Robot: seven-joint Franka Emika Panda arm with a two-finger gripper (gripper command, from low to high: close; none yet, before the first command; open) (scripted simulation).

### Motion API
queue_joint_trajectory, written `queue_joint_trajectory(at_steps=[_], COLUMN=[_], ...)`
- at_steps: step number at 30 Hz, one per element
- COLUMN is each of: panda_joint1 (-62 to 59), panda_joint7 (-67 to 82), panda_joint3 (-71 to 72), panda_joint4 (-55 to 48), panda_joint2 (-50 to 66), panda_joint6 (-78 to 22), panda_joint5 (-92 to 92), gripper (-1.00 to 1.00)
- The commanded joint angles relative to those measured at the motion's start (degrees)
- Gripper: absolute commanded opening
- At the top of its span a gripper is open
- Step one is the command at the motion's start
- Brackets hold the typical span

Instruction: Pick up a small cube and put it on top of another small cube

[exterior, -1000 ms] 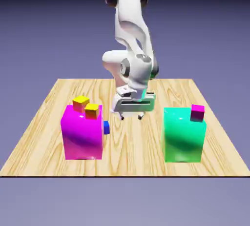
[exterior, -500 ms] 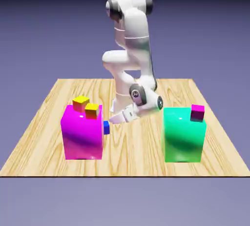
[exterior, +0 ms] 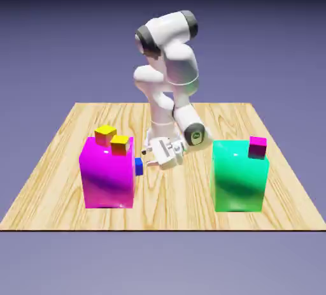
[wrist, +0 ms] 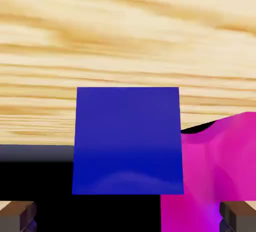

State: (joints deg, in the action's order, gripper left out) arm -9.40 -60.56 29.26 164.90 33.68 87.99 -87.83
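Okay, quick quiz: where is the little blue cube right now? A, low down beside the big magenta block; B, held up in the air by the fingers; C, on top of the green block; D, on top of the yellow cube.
A: the blue cube sits low beside the magenta block, and the gripper next to it has not closed on it.

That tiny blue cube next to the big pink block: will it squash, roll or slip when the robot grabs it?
The small blue cube shows crisp straight edges, so it probably stays stiff rather than squashing. Its flat faces suggest it will slide, not roll. It looks smooth and faintly glossy, so it might slip if gripped off-centre. The magenta block right beside it may crowd the gripper.
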Motion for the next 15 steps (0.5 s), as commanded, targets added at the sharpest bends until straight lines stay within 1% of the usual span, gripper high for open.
queue_joint_trajectory(at_steps=[1,4,5,6,11,12,15], panda_joint1=[-0.47,-1.52,-1.52,-1.52,0.81,0.14,5.75], panda_joint7=[-0.43,-1.41,-1.41,-1.41,0.75,1.80,2.57], panda_joint3=[-2.00,-6.52,-6.52,-6.52,3.49,2.46,3.35], panda_joint4=[-0.47,-1.54,-1.54,-1.54,0.83,0.46,-3.24], panda_joint2=[1.16,3.78,3.78,3.78,-2.02,-3.56,-4.30], panda_joint6=[-0.11,-0.37,-0.37,-0.37,0.20,0.34,3.29], panda_joint5=[-2.49,-8.11,-8.11,-8.11,4.34,6.20,13.64], gripper=[0.00,0.00,-1.00,-1.00,-1.00,-1.00,-1.00])
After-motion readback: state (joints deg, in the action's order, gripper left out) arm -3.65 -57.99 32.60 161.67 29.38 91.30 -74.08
